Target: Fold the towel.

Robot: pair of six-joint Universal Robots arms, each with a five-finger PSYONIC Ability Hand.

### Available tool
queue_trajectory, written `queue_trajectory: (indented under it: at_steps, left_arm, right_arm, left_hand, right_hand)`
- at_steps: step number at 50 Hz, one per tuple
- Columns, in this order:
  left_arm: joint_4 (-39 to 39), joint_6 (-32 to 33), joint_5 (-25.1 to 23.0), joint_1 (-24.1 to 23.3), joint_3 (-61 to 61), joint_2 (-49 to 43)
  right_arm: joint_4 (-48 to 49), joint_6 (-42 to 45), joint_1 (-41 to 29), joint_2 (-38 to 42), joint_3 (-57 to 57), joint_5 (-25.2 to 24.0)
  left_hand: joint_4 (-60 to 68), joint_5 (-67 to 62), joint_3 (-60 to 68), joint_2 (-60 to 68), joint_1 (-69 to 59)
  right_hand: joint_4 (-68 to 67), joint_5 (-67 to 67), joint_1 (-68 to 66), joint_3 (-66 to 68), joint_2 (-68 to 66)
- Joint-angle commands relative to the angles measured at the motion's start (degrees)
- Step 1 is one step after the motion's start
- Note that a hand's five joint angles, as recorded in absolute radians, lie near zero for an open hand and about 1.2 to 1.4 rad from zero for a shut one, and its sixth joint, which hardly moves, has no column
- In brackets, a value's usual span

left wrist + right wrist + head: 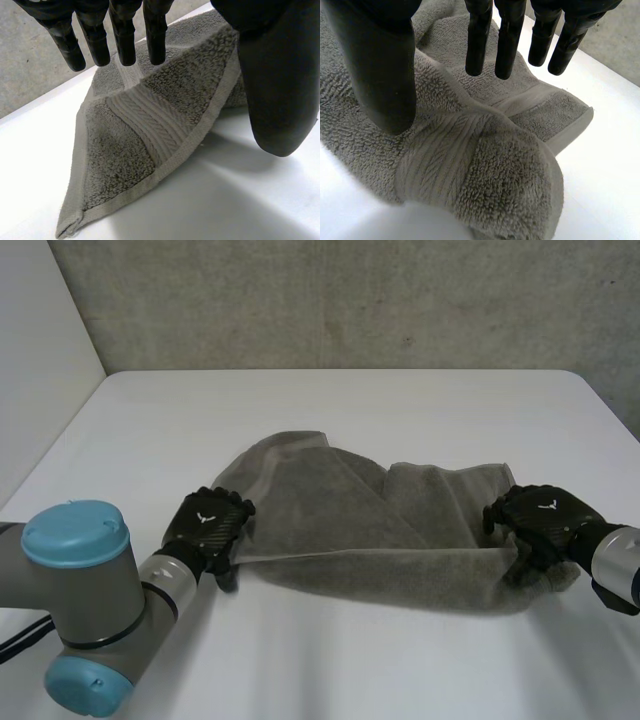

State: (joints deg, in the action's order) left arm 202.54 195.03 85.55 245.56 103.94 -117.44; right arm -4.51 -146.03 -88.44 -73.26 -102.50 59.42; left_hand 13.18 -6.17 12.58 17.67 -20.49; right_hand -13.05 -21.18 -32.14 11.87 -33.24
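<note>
A grey towel (360, 530) lies crumpled across the middle of the white table (330, 410), with one layer folded over itself. My left hand (205, 528) is at the towel's left end and my right hand (545, 520) at its right end. In the left wrist view the fingers (122, 40) hang straight over a raised corner of the towel (150, 125), and the thumb (280, 90) stands apart beside its hem. In the right wrist view straight fingers (507, 45) and the thumb (385, 75) hover over a bunched hump of towel (485, 175) without pinching it.
A grey wall stands behind the table's far edge. Bare white table surrounds the towel at the back, front and both sides. My left arm's grey joint with light-blue caps (75, 590) sits at the near left.
</note>
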Motion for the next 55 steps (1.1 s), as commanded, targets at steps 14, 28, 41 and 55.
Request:
queue_trajectory:
  at_steps: [14,28,41,55]
  left_arm:
    - [-0.3,1.59,0.58,1.15,-1.02,-1.57]
    - [-0.65,0.8,0.32,0.19,-2.43,-2.54]
    - [-2.32,0.27,0.05,-0.16,-3.66,-2.8]
    - [-3.29,-5.62,0.05,-0.52,-5.41,-3.5]
  right_arm:
    - [4.69,2.42,-1.74,7.26,5.12,0.34]
    - [-4.52,7.43,-0.68,5.95,4.94,2.02]
    - [-9.37,7.43,3.98,1.46,3.01,-1.68]
    - [-8.76,7.43,4.59,1.46,2.48,-1.68]
  left_hand:
    - [-3.18,-11.69,-2.58,10.19,-7.37]
    - [-3.18,-32.38,-2.58,30.88,-28.06]
    - [-3.18,-35.1,-2.58,33.6,-30.77]
    - [-3.18,-24.3,-2.58,22.8,-19.97]
  right_hand:
    - [3.05,0.07,1.03,-1.87,2.13]
    - [3.05,-11.83,-10.87,-1.87,-9.77]
    - [3.05,-48.82,-47.86,-1.87,-46.76]
    - [3.05,-48.82,-47.86,-1.87,-46.76]
